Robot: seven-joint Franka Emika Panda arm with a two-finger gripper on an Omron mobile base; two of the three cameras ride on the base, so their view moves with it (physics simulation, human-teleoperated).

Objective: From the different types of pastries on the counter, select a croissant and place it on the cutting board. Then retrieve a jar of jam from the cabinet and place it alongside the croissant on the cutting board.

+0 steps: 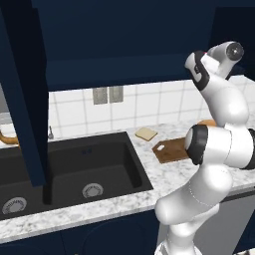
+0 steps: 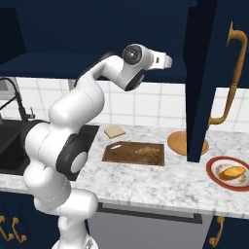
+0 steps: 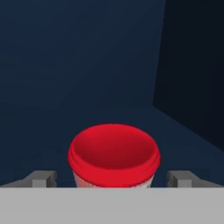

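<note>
The jar of jam [image 3: 113, 155], red-lidded with a pale body, stands on the dark cabinet [image 3: 87, 65] shelf. My gripper [image 3: 113, 179] is open, one fingertip on each side of the jar and apart from it. In the right base view my arm reaches up into the cabinet [image 2: 97, 29]. The dark brown cutting board [image 2: 133, 153] lies on the marbled counter [image 2: 160, 185], and the small speckled croissant [image 2: 144, 151] rests on it. From the left, the cutting board [image 1: 169, 149] is partly hidden behind my arm.
The open cabinet door [image 2: 204, 78] with its curved orange handle [image 2: 233, 73] hangs right of my hand. A bread slice [image 2: 114, 131] lies behind the board. A round tan plate [image 2: 177, 142] and a red-rimmed plate [image 2: 214, 165] with an orange pastry [image 2: 232, 172] sit right. The black sink [image 1: 74, 169] is left.
</note>
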